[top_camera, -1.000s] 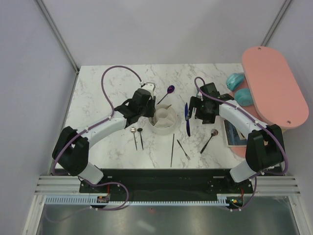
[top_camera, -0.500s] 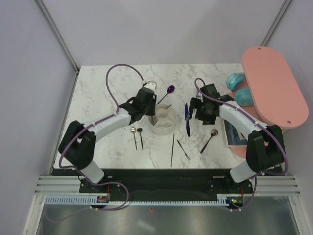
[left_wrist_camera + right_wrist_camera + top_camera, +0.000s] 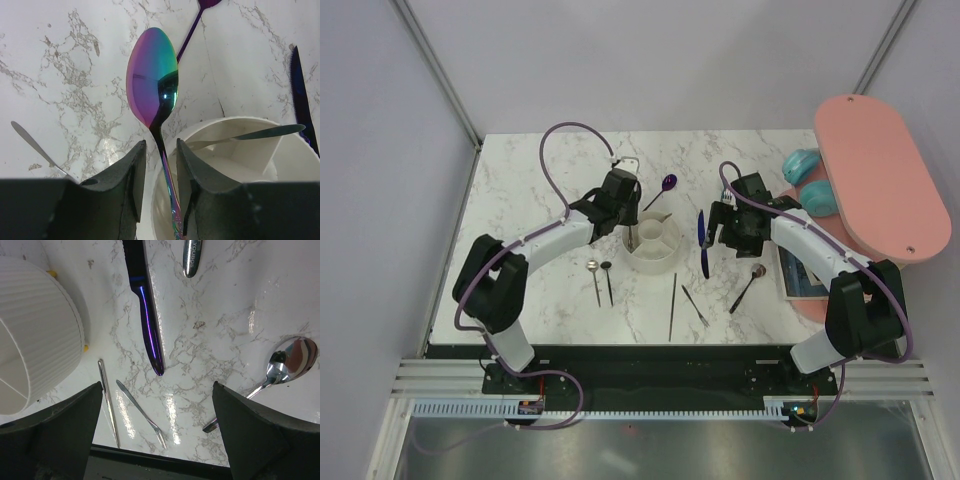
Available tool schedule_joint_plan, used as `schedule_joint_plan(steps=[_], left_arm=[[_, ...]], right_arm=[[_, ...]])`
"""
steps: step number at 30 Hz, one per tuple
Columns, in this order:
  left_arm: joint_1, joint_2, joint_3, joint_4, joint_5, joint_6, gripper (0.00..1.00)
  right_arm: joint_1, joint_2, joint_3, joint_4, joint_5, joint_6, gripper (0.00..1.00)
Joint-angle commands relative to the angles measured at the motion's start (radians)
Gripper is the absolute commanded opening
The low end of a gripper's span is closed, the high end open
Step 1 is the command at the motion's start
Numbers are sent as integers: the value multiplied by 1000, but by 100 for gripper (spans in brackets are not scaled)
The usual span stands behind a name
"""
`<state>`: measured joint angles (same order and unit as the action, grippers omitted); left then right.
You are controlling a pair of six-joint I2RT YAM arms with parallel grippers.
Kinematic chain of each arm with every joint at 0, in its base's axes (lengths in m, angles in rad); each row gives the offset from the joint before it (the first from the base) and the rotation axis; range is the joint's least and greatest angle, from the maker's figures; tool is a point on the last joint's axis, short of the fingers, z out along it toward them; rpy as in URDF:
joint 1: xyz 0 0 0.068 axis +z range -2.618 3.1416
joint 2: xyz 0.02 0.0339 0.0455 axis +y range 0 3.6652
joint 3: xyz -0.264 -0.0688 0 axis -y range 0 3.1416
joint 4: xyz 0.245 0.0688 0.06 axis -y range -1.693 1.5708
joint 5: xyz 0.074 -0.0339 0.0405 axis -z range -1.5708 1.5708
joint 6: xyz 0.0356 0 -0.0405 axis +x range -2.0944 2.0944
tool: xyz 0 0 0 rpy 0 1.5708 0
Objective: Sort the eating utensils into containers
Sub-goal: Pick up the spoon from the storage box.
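The white holder [image 3: 653, 243] stands mid-table. In the left wrist view an iridescent spoon [image 3: 152, 75] has its handle down inside the holder [image 3: 225, 122] and its bowl out over the rim. My left gripper [image 3: 160, 142] straddles that handle, jaws wider than it, gap on the left; from above the left gripper [image 3: 625, 215] is at the holder's left rim. A silver utensil [image 3: 250, 135] lies in the holder. My right gripper [image 3: 157, 390] hangs wide open over a dark blue knife [image 3: 145, 300], right of the holder [image 3: 35, 325]. A purple spoon [image 3: 667, 183] lies behind.
On the marble lie a silver spoon [image 3: 292, 357], a thin stick [image 3: 108, 400], a small fork [image 3: 140, 412] and two short utensils [image 3: 600, 282]. The pink oval board [image 3: 880, 180] with teal objects [image 3: 810, 180] overhangs the right edge. The table's near edge [image 3: 150, 460] is close.
The left arm's elbow has swung in and its gripper has shifted slightly toward the far side beside the holder. The right arm has barely moved.
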<state>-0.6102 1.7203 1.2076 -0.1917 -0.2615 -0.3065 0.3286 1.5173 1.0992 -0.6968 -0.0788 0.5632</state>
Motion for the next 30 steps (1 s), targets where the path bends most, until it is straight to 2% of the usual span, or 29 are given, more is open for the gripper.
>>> schedule_joint_plan(steps=[1, 4, 6, 7, 10, 12, 22, 30], left_arm=[[13, 45, 41, 18, -30, 29, 37], [12, 48, 32, 43, -18, 30, 36], [13, 48, 27, 54, 5, 29, 29], [13, 47, 27, 63, 14, 32, 20], [13, 33, 27, 70, 36, 33, 7], [13, 13, 23, 75, 47, 37, 3], [13, -71, -34, 89, 45, 46, 2], [13, -106, -22, 80, 50, 60, 2]], right_arm=[[-8, -22, -1, -12, 5, -20, 98], [-10, -16, 5, -15, 4, -23, 98], [-10, -14, 7, -20, 4, -25, 98], [-10, -12, 7, -18, 5, -26, 98], [-10, -6, 11, -20, 7, -25, 98], [-8, -2, 14, -18, 5, -23, 98], [-10, 24, 25, -3, -6, -5, 98], [-10, 35, 25, 8, -7, 6, 98]])
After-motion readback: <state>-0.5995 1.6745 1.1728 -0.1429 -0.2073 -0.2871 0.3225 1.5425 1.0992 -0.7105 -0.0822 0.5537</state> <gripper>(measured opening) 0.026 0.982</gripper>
